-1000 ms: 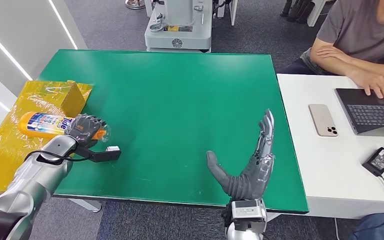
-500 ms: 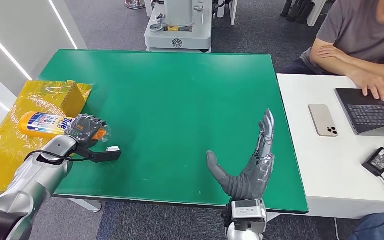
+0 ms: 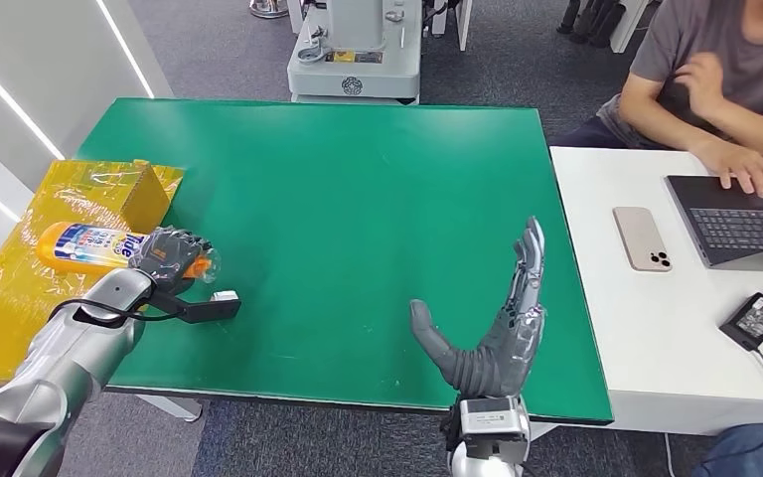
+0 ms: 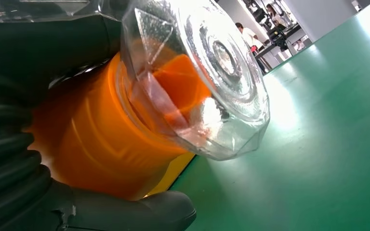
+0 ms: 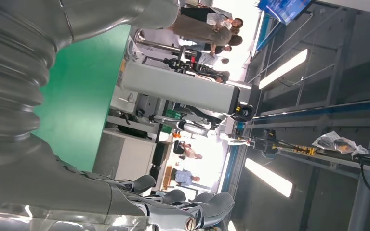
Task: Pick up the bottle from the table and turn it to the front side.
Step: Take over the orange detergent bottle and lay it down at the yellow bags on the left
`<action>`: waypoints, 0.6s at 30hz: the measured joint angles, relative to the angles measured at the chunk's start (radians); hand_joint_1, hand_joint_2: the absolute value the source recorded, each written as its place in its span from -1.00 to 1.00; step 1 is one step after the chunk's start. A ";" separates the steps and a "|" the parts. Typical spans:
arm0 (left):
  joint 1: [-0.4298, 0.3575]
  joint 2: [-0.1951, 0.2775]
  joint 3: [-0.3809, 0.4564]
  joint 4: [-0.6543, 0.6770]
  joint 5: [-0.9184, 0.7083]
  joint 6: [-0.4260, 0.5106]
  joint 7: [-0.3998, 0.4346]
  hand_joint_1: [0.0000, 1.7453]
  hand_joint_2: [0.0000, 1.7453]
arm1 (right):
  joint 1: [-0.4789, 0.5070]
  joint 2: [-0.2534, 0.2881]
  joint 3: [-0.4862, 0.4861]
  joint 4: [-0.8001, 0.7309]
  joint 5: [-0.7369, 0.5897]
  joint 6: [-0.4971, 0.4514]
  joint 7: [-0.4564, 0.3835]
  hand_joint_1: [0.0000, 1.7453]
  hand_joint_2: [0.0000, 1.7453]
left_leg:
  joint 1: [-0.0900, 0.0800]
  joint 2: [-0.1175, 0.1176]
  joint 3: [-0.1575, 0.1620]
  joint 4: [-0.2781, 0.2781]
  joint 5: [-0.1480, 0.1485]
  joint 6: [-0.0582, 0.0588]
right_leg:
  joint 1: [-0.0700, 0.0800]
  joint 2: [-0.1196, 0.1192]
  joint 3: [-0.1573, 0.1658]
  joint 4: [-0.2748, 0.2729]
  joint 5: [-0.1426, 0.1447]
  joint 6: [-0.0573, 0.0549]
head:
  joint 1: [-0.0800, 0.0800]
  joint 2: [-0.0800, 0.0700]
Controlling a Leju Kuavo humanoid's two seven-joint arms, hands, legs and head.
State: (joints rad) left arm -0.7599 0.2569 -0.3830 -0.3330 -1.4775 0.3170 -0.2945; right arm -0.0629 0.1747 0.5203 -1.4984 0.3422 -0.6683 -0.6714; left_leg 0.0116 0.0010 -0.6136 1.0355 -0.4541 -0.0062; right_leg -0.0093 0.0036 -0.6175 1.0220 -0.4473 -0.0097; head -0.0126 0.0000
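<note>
Green table (image 3: pixel 358 199) as landmark. Bottle (image 3: pixel 89 244): orange body with a blue-and-white label, lying on its side at the table's left edge, partly over a crinkled yellow sheet (image 3: pixel 20 298) that hangs off that edge. Left hand (image 3: pixel 166 252) wraps the bottle's cap end, fingers curled over it; left wrist view shows the clear faceted cap (image 4: pixel 207 82) and orange neck pressed between the thumb and the dark fingers, cap just above the green surface. A yellow box (image 3: pixel 139 189) stands on the sheet just behind the bottle, near the table's left edge. A small black-and-white camera mount is fixed to the left wrist. Right hand (image 3: pixel 492 323) stands over the table's near right part, released, fingers straight and together pointing away, thumb splayed out, holding nothing. Off the table's right edge: white desk (image 3: pixel 636 338) with a phone (image 3: pixel 642 238), a laptop (image 3: pixel 745 219) and a black power brick (image 3: pixel 755 318); a person (image 3: pixel 715 70) sits there, 1 hand on the keyboard, the other raised. Beyond the far edge, a white machine base (image 3: pixel 355 50) on the grey floor
</note>
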 joint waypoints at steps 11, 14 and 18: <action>0.000 0.000 0.000 0.000 0.000 0.000 0.000 1.00 1.00 | 0.000 0.000 0.000 0.000 0.000 0.000 0.000 -1.00 1.00 | 0.000 0.000 0.000 0.000 0.000 0.000 | 0.000 0.000 0.000 0.000 0.000 0.000 | 0.000 0.000; 0.000 0.000 0.000 0.000 0.000 0.000 0.000 1.00 1.00 | 0.000 0.000 0.000 0.000 0.000 0.000 0.000 -1.00 1.00 | 0.000 0.000 0.000 0.000 0.000 0.000 | 0.000 0.000 0.000 0.000 0.000 0.000 | 0.000 0.000; 0.000 0.000 0.000 0.000 0.000 0.000 0.000 1.00 1.00 | 0.000 0.000 0.000 0.000 0.000 0.000 0.000 -1.00 1.00 | 0.000 0.000 0.000 0.000 0.000 0.000 | 0.000 0.000 0.000 0.000 0.000 0.000 | 0.000 0.000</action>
State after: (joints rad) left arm -0.7599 0.2570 -0.3830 -0.3330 -1.4775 0.3170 -0.2945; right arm -0.0629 0.1747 0.5203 -1.4984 0.3422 -0.6683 -0.6714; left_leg 0.0116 0.0010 -0.6136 1.0355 -0.4541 -0.0062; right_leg -0.0093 0.0036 -0.6175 1.0220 -0.4473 -0.0097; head -0.0126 0.0000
